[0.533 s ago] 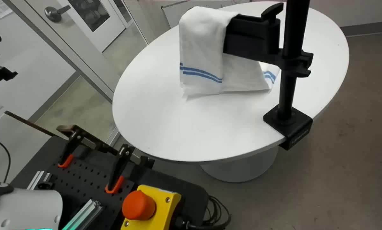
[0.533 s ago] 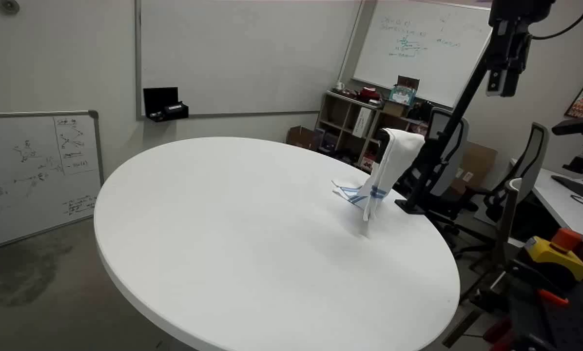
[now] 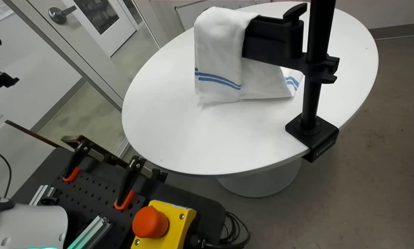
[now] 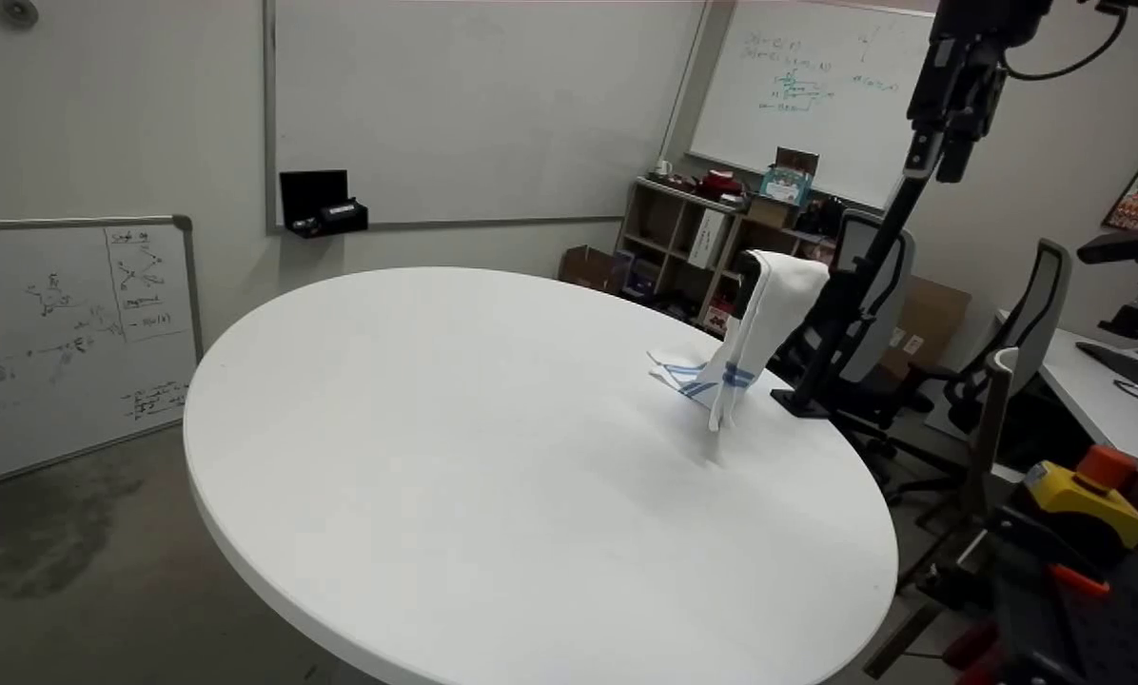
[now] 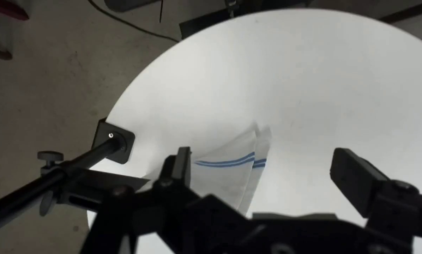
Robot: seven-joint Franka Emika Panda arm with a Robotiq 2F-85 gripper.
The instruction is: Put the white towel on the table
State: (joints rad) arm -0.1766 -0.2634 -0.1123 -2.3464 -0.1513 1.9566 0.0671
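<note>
Wrist view: my jaws stand wide apart with nothing gripped, and the white towel (image 5: 221, 180) lies below and beyond my gripper (image 5: 262, 158), off-centre, nearer the finger (image 5: 182, 165) at picture left, which hides part of it. I judge the coming move to be a shift toward that side, then a descent. The towel is draped over a black bar (image 3: 271, 41) that juts from a pole (image 3: 311, 100); its length hangs down either side of the fold, striped ends toward the table (image 5: 320, 88). Whether any lower corner bears on the tabletop I cannot tell. My own body seems to hide the fold from the wrist camera, but in an exterior view my gripper (image 4: 938, 157) hangs higher than it, well apart, and overlaps the pole in the picture; the true gap to that pole I cannot read. The bar's free end reaches about as far as the drape, so the cloth should come off upward or outward, away from the pole. Pinching too deep could take in the bar as well. The table's edge and the clamp base (image 3: 312, 138) lie at picture left in the wrist view; broad white surface spreads to picture right, which should give me room to lay the towel down.
</note>
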